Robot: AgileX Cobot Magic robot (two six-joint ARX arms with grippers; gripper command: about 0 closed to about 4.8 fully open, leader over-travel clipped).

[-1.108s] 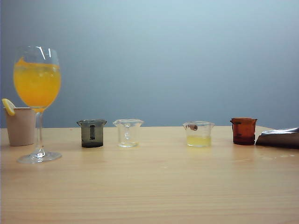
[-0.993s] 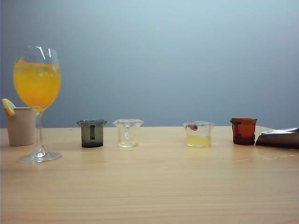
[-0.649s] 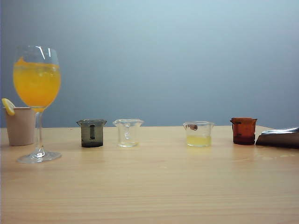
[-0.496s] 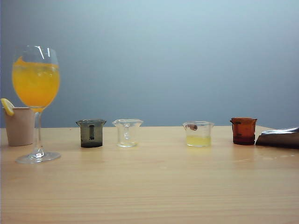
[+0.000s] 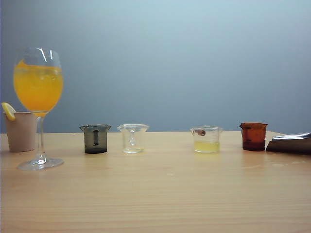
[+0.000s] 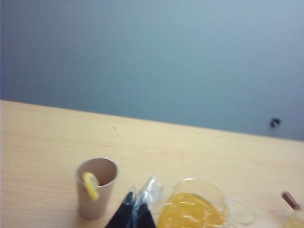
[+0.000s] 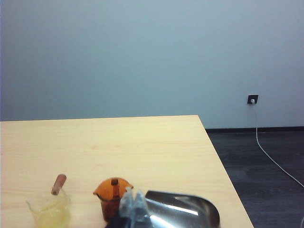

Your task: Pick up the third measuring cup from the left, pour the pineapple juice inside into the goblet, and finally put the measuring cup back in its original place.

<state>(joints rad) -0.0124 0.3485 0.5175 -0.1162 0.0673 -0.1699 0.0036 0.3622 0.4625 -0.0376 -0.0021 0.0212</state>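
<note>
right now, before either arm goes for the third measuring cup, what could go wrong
1. The goblet is already nearly full of orange drink, so adding the pineapple juice might overflow it.
2. The third measuring cup stands far across the table from the goblet, so a long carry could slosh.
3. The left gripper, shut, is raised higher than the goblet and the beige cup; the right gripper, shut, is raised well above the amber cup. Either could bump them coming down.

A pale wooden table point(image 5: 170, 194) stands before a plain blue-grey wall point(image 5: 184, 58); dark floor point(image 7: 266, 180) beside it.
</note>
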